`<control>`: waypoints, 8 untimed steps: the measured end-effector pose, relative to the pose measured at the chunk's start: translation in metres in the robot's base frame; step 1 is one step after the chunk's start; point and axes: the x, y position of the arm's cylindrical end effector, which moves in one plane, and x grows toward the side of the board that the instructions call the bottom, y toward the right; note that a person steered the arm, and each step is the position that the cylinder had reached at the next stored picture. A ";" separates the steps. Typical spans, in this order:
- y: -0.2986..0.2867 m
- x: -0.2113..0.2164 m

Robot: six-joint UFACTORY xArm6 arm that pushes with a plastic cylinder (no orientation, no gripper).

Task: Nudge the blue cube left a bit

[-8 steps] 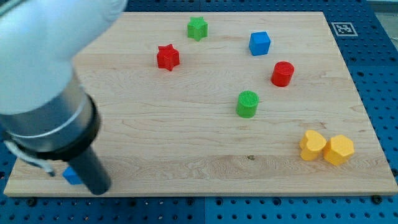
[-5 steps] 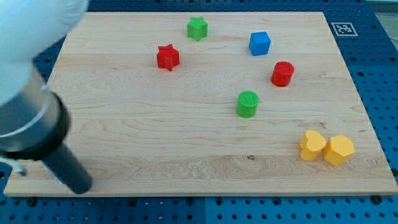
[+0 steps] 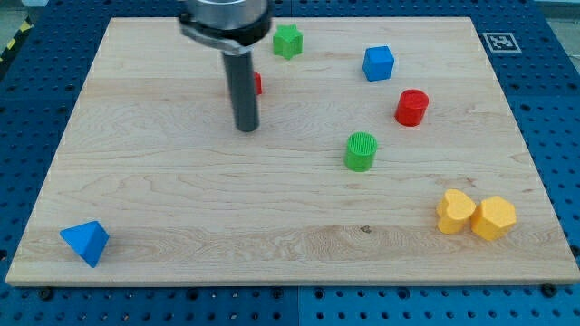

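The blue cube [image 3: 379, 62] sits near the view's top right of the wooden board [image 3: 181, 199]. My tip [image 3: 246, 129] rests on the board left of centre, well to the left of and below the blue cube. The rod stands in front of the red star [image 3: 256, 83] and hides most of it. The red cylinder [image 3: 411, 107] lies just below and right of the blue cube.
A green star [image 3: 288, 40] is at the top centre. A green cylinder [image 3: 361, 151] stands mid-board. A yellow heart [image 3: 455, 212] and a yellow hexagon [image 3: 493, 217] touch at the lower right. A blue triangular block [image 3: 86, 242] lies at the bottom left corner.
The arm has swung from the board's bottom left up to the upper middle. The blue triangular block is now uncovered and the red star is mostly hidden. Only the blue triangular block has moved, to the left.
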 end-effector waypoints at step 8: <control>0.240 -0.071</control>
